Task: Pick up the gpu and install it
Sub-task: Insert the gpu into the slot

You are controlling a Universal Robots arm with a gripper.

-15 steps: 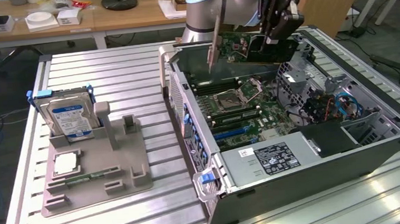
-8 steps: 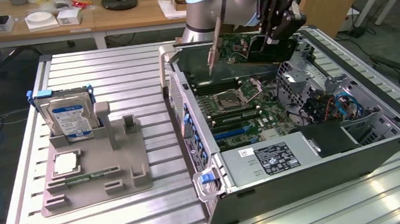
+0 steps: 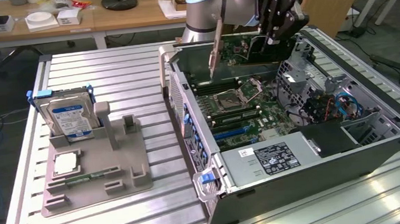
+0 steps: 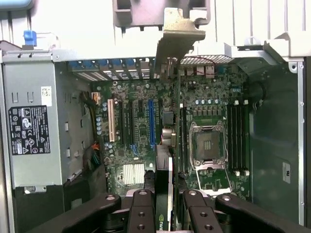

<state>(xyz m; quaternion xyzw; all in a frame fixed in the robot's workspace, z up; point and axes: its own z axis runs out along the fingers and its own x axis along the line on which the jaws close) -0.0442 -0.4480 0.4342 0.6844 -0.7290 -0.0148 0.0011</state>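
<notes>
The gripper (image 3: 276,35) has its fingers clamped on the gpu (image 3: 242,52), holding it upright over the open case (image 3: 372,150). Its long axis runs parallel to the slots (image 4: 151,124) below, with the bracket toward the case's rear.

Directly below the tool (image 3: 274,37) sits an open computer case (image 3: 372,153), showing its motherboard (image 3: 236,105) and grey power supply (image 3: 268,157). Well apart from the tool, a hard drive (image 3: 70,118) stands upright in a grey holder (image 3: 113,176) on the slatted metal worktop (image 3: 133,69).
</notes>
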